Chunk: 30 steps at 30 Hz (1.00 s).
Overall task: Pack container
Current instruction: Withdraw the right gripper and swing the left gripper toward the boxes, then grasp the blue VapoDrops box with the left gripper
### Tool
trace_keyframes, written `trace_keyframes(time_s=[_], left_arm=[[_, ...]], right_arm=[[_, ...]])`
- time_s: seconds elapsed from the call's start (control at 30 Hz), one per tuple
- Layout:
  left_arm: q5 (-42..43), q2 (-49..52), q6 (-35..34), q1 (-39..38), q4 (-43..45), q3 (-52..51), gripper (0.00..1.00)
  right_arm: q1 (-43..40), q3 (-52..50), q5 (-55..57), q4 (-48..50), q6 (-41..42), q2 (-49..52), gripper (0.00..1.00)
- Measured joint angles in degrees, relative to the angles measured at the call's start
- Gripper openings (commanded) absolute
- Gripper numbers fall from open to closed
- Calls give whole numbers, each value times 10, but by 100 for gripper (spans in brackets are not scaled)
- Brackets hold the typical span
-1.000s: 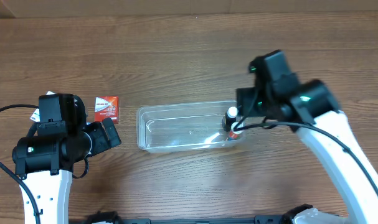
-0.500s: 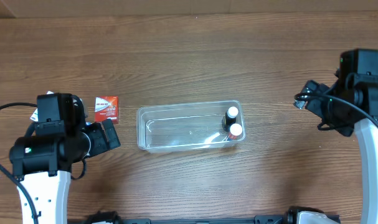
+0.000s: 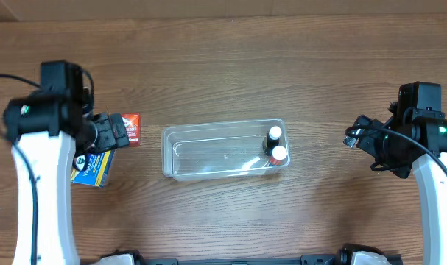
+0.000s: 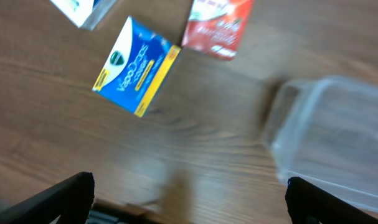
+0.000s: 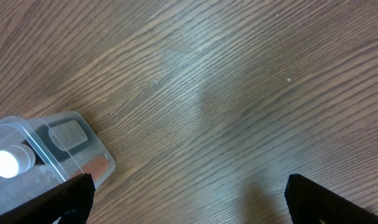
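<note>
Though near left hand (image 3: 118,132), container (image 3: 223,151) apart.

Saw brown wood-grain table (image 3: 223,81) filling my overhead feed, grain running along its length. Pale tan strip (image 3: 135,6) lay beyond table's far edge. Soft glare on table in wrist feeds.

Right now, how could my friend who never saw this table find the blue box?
Find the big clear container in the middle of the wooden table, then look left to the small red box. Next to it, nearer the robot, lies the blue box; only it has a yellow stripe along one edge.
</note>
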Motion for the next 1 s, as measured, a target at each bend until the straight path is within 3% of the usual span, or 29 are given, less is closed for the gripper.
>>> trace_keyframes(time_s=[0.17,0.67,1.0], left_arm=[[-16,44,15,12,-1,-10,100],[-51,43,15,68,-1,-17,100],[-47,42,14,146,6,-18,100]], right_arm=[[0,0,-3,0,-5,0,100],[0,0,-2,3,-7,0,100],[0,0,-3,4,-7,0,100]])
